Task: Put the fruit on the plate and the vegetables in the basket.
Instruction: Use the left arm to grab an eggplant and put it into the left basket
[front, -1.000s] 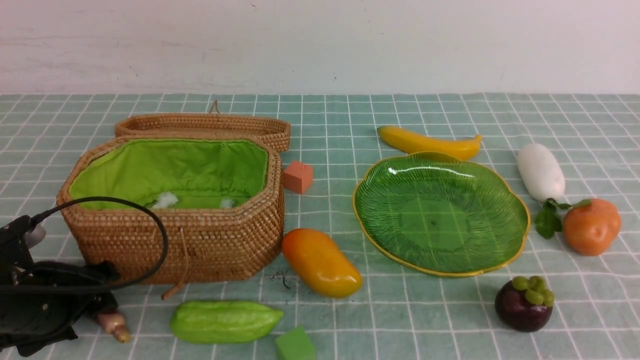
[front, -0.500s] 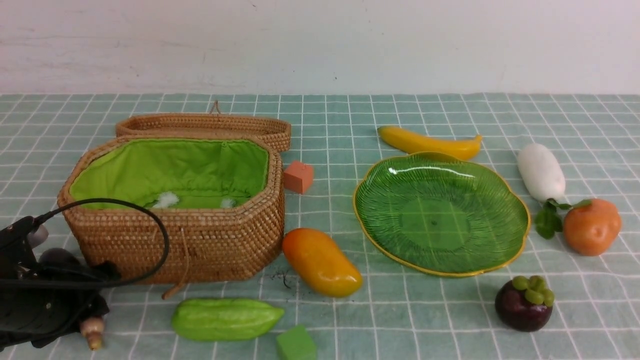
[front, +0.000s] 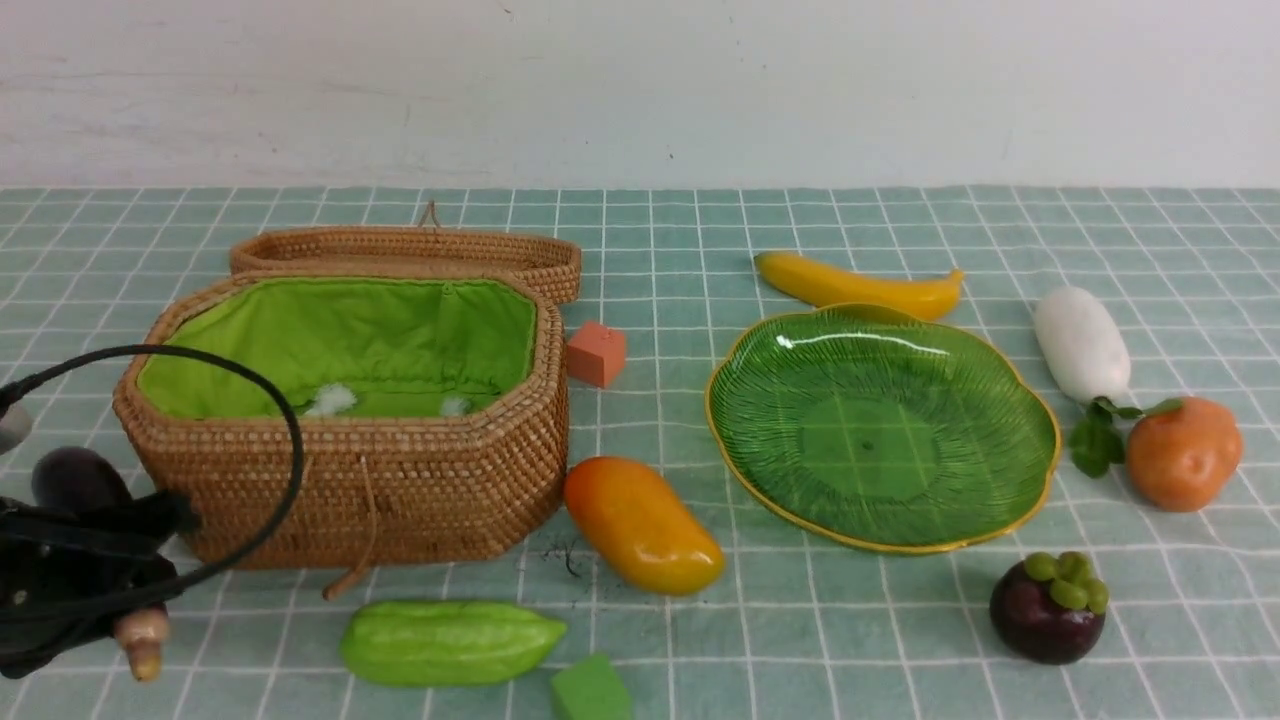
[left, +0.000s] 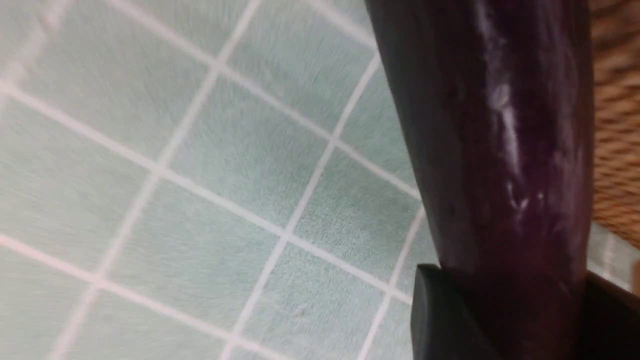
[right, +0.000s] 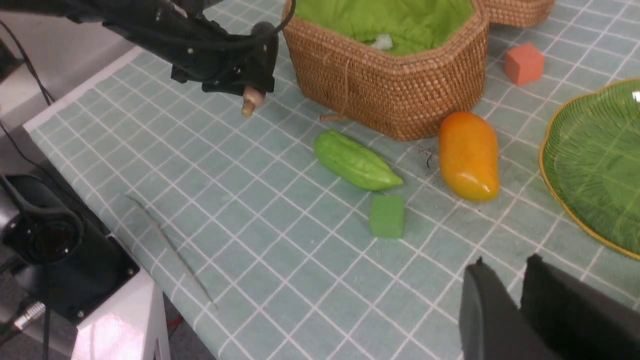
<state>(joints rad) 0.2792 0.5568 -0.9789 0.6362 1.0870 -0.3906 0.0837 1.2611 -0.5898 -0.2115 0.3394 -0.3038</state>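
Teal-checked and cloth-covered, the tabletop (front: 660, 230) runs back to a white wall (front: 640, 90) as I work the two-armed rig remotely. At the near left, my left tool (front: 120, 565) is clenched around the dark purple aubergine (front: 75, 480). A second ago it lay low on the tabletop. Now it hangs clear of it, purple end up and stalk end down, just beside the left end of the wicker basket (front: 400, 490).

I read that lift as the first vegetable transfer getting under way. It next has to go over the rim and be let go above the lime lining (front: 350, 340). No vegetable shows inside yet, and the lid (front: 400, 250) lies folded back behind.

The green pod (front: 450, 640) lies in front of the basket. The radish (front: 1080, 345) and the orange-brown lumpy piece (front: 1185, 450) wait at far right. The plate (front: 722, 440), right of centre, carries no fruit: the mango (front: 640, 525) sits between it and the basket, the banana (front: 860, 285) behind it, and the mangosteen (front: 1047, 610) near right.

My right tool (right: 507, 265), seen only from its wrist camera, hangs with its jaws slightly parted, grasping nothing.
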